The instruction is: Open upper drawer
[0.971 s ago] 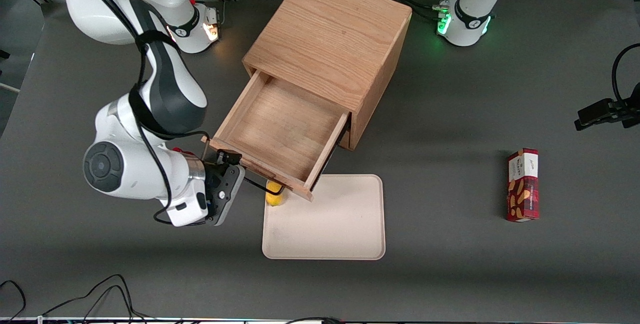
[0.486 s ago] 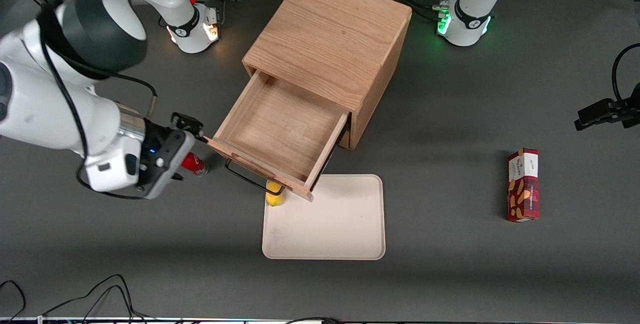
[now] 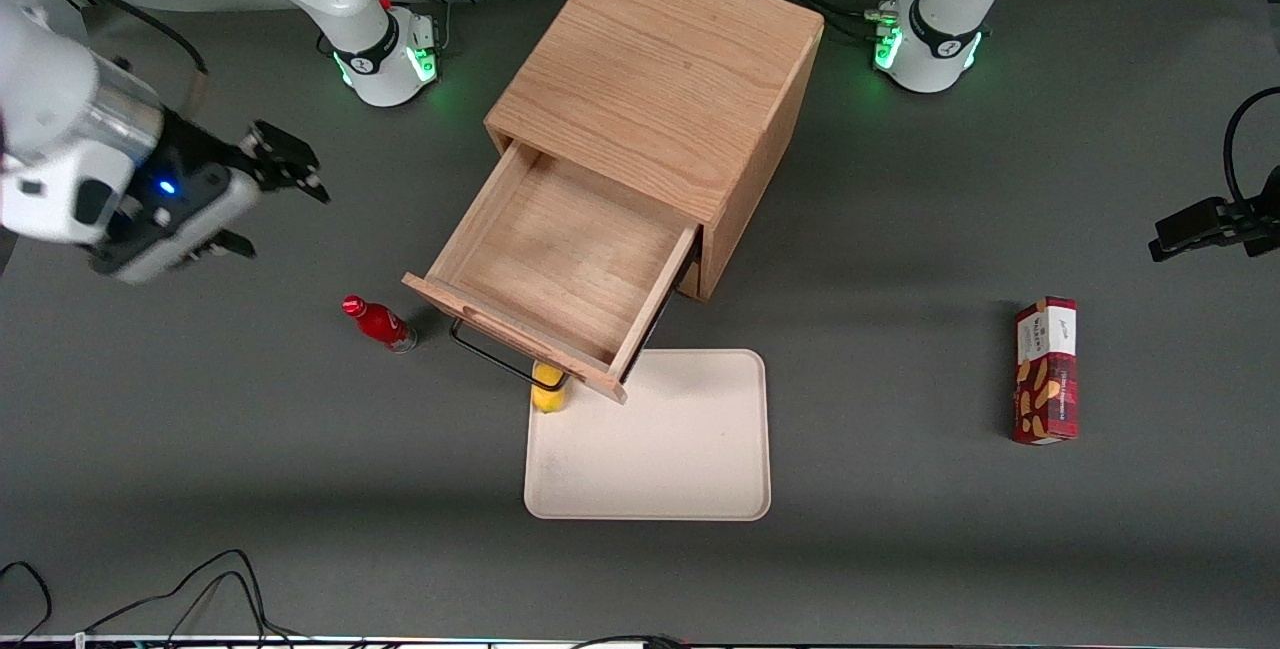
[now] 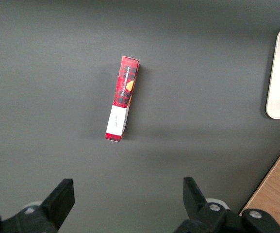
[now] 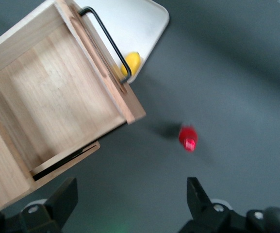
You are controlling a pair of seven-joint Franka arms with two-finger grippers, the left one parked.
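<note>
The upper drawer point(image 3: 560, 259) of the cube-shaped oak cabinet point(image 3: 660, 69) stands pulled far out, and its inside is bare wood. Its long black wire handle point(image 3: 490, 357) runs along its front, on the side nearest the front camera. The right wrist view shows the same open drawer point(image 5: 52, 97) and handle point(image 5: 110, 46). My right gripper point(image 3: 285, 219) is open and holds nothing. It hangs high over the table toward the working arm's end, well apart from the drawer, and in the right wrist view point(image 5: 130, 194) its fingers stand wide over grey table. The bottom drawer is hidden under the upper one.
A small red bottle point(image 3: 378, 322) stands on the table beside the drawer front, also in the right wrist view point(image 5: 188, 137). A cream tray point(image 3: 650, 439) lies in front of the drawer, with a yellow object point(image 3: 547, 395) at its edge under the handle. A red box point(image 3: 1045, 369) lies toward the parked arm's end.
My gripper has let go of the handle, then risen and drawn away from the drawer toward the working arm's end. The red bottle has come fully into view. The drawer has stayed open.
</note>
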